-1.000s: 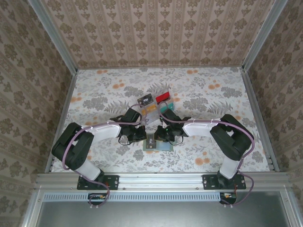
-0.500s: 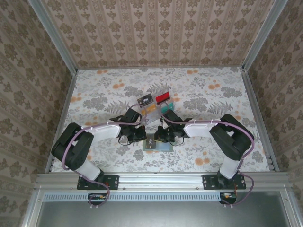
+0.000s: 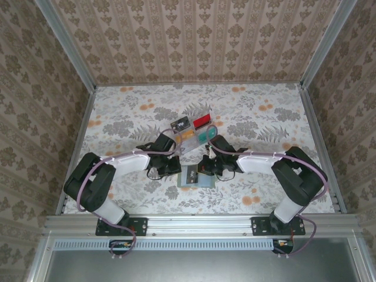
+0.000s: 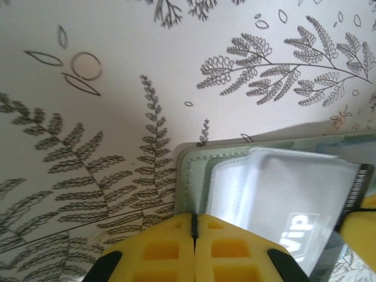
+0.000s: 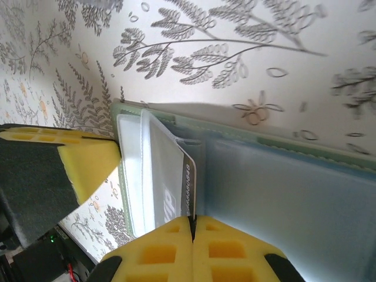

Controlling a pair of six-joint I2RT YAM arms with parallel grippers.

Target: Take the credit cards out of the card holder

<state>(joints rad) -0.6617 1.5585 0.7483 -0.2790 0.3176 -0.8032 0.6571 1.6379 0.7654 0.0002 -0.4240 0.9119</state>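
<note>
Four credit cards [image 3: 201, 121] lie out, one dark card [image 5: 188, 182] sits in the card holder [image 3: 192, 177], and my left gripper [image 4: 194, 226] and right gripper [image 5: 192, 226] are both pressed together.

left wrist: card holder [image 4: 191, 176] cut off right and bottom | card [image 5: 187, 176] lower end hidden at left gripper pads | card print blurred, mostly unreadable

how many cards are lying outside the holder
4: black card and red card farthest back, tan card and teal card just nearer. A fifth card sits sleeved in the card holder; others may be hidden.
</note>
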